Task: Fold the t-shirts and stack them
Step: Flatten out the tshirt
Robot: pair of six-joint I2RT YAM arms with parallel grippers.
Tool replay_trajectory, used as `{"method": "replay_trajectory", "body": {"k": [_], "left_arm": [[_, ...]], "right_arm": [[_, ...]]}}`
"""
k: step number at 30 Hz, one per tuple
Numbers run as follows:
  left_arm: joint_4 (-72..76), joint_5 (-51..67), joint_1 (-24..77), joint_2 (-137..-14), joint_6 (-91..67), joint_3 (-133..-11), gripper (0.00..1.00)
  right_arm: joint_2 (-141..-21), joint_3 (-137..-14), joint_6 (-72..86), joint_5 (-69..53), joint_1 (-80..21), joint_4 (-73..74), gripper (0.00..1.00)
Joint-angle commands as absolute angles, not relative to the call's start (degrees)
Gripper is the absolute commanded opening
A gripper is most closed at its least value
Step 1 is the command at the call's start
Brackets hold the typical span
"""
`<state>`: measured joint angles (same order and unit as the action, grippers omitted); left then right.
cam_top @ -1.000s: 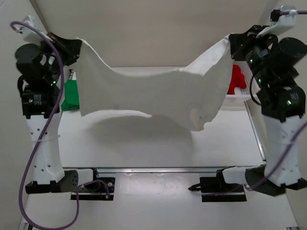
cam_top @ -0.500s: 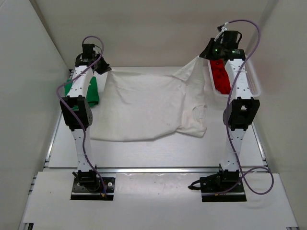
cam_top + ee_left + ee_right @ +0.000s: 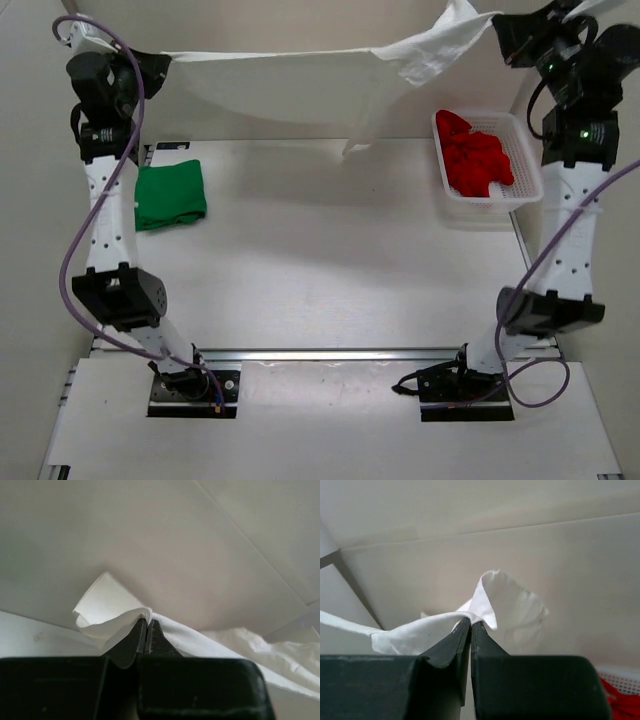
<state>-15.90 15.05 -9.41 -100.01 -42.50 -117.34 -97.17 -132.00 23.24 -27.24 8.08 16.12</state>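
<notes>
The white t-shirt (image 3: 290,85) now hangs high above the table, stretched between both arms; half a second ago most of it lay spread on the surface. The left gripper (image 3: 158,66) and the right gripper (image 3: 497,28) are each clenched on one corner. The green t-shirt (image 3: 170,193) lies folded at the left and the red t-shirt (image 3: 473,155) lies in the basket (image 3: 497,212). I judge that the white one's folding has not begun.

The white shirt (image 3: 290,85) runs off the top view's upper edge, and the right wrist view crops the red shirt (image 3: 622,703).
</notes>
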Motion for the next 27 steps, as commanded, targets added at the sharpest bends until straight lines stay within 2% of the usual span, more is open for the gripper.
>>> {"method": "replay_trajectory", "body": {"k": [1, 6, 10, 15, 19, 23, 27], "left_arm": [[-10.5, 15.4, -8.9, -98.2, -42.5, -105.0, 0.0], [-4.4, 12.6, -9.1, -87.5, -39.0, -78.6, 0.0], [-2.5, 9.2, -10.5, -77.5, -37.5, -59.1, 0.0], [-4.7, 4.2, -9.5, -66.6, -36.6, -42.6, 0.0], [-7.6, 4.2, -12.0, -58.7, -37.5, -32.8, 0.0], [-10.5, 4.6, -10.2, -55.5, -35.8, -33.1, 0.0], [-12.8, 5.7, -8.8, -55.9, -35.7, -36.5, 0.0]], "right_arm": [[-94.7, -111.6, 19.2, -27.2, 5.5, 16.6, 0.01], [-78.4, -72.0, 20.1, -24.5, 4.6, 9.1, 0.0], [-70.1, -55.3, 20.7, -21.8, 2.9, 8.8, 0.0], [-62.2, -44.3, 20.7, -18.6, -1.2, 16.3, 0.0], [-53.5, -37.6, 21.9, -22.9, 2.0, 19.2, 0.0], [-44.5, -35.2, 21.6, -23.2, 9.2, 24.9, 0.0], [-40.5, -34.2, 22.8, -19.8, 3.4, 31.2, 0.0]]}}
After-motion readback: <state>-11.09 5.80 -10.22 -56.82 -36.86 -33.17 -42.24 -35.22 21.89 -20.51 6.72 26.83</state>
